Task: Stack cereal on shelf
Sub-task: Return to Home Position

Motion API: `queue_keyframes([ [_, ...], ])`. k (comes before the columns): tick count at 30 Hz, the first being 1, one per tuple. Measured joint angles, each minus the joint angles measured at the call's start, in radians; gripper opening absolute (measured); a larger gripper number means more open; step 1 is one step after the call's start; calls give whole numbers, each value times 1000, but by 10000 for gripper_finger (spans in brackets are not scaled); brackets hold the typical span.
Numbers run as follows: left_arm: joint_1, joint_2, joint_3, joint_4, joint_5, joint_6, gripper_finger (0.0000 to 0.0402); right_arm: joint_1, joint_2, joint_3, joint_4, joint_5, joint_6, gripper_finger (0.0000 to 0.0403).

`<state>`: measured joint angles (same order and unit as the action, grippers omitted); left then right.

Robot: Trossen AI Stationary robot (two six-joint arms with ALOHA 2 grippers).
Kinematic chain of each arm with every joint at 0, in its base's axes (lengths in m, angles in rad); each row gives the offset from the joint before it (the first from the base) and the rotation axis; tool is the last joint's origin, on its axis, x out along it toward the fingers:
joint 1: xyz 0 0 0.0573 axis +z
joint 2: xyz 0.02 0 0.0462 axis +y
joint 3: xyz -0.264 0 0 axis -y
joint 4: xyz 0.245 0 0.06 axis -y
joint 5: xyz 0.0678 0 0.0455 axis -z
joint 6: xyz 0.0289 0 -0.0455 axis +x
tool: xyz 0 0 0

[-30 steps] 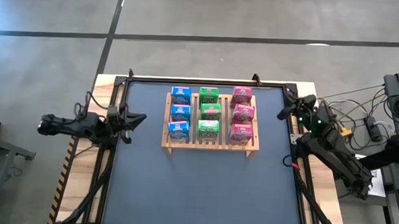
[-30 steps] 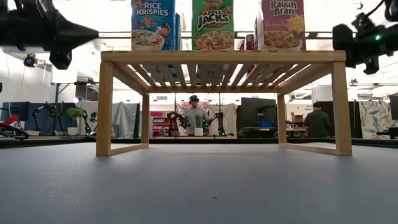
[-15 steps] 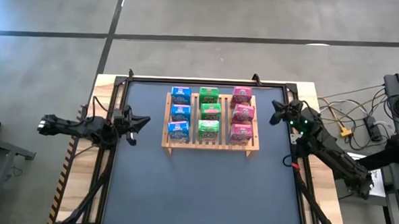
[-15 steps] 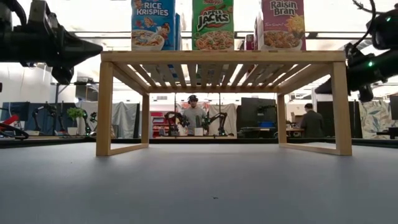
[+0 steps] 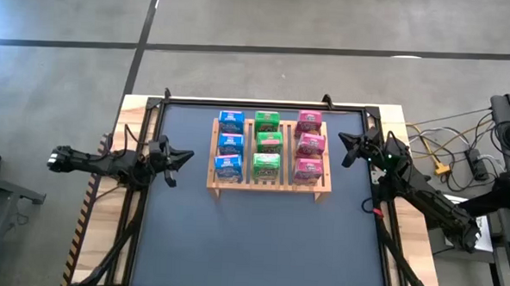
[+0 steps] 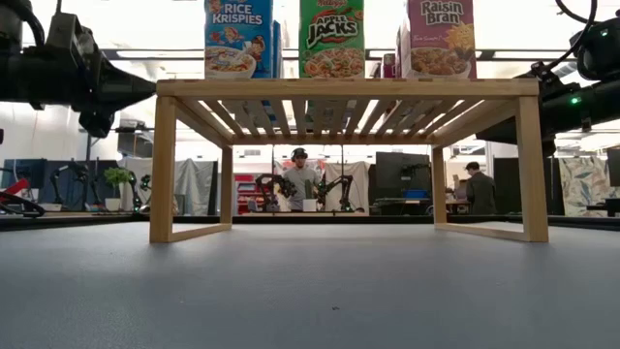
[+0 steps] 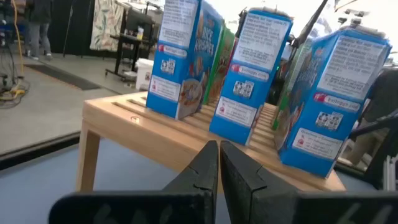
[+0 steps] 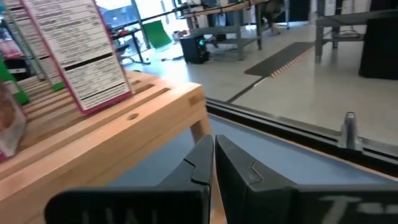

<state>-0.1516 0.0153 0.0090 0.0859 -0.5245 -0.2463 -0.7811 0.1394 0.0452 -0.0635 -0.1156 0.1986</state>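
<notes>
The wooden slatted shelf [image 5: 269, 181] stands on its legs in the far middle of the dark table. Nine cereal boxes stand upright on its slats in three rows: blue [image 5: 230, 144] on the left, green [image 5: 268, 144] in the middle, pink [image 5: 310, 144] on the right. My left gripper [image 5: 188, 156] is shut and empty, level with the shelf top, just left of the shelf [image 7: 118, 118]. My right gripper [image 5: 344, 150] is shut and empty just right of the shelf [image 8: 143, 112]. Both point at the shelf.
The table mat [image 5: 259, 247] lies bare in front of the shelf. Black frame bars [image 5: 145, 198] run along the table's edges. Cables and gear [image 5: 496, 145] lie off the right side. People and other robot stations show in the room behind [image 6: 300, 179].
My right gripper has gone toward the table's left edge, toward the shelf's right end, and has come down. My left gripper has gone a little toward the shelf and come down. The boxes and shelf have kept still.
</notes>
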Motion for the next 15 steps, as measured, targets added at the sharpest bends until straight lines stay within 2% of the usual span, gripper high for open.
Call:
queue_keyframes([
  [15,1,10,0,-11,14,-10,0,117,24,0,-2,3,-60,8],
])
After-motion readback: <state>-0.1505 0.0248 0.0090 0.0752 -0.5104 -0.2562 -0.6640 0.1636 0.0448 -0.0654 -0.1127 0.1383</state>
